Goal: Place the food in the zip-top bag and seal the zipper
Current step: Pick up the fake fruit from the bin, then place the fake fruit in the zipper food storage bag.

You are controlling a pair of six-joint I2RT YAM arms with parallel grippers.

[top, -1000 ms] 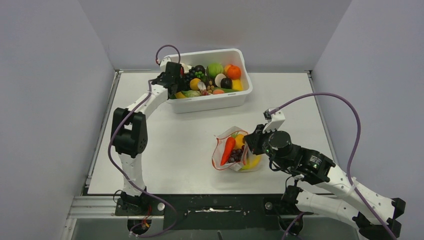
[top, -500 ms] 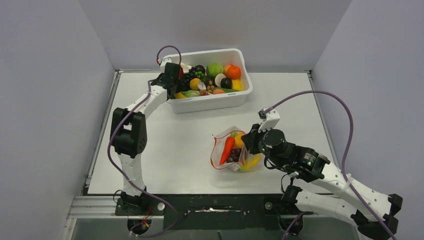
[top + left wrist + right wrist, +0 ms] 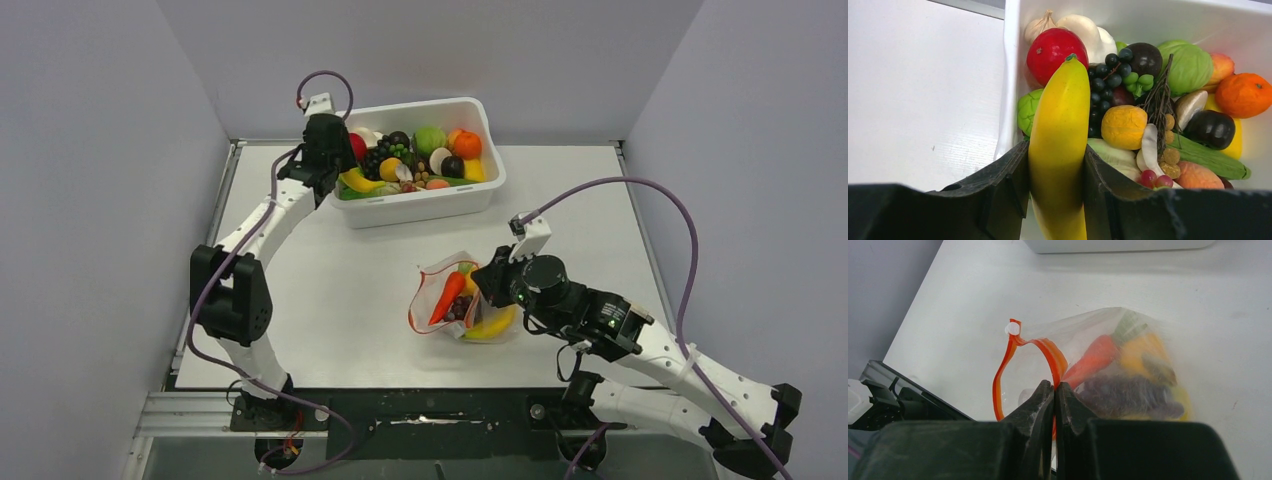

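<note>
Left end effector clamped a smooth curved banana over the tub rim, upper frame. Right end effector pinched the orange zipper of the floppy clear zip-top bag, mid-frame, open desk around.

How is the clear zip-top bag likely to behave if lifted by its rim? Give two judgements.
Probably floppy: the zipper curls and buckles where the right gripper pinches it. Likely to sag under load: carrot and grapes bulge the thin zip-top bag.
</note>
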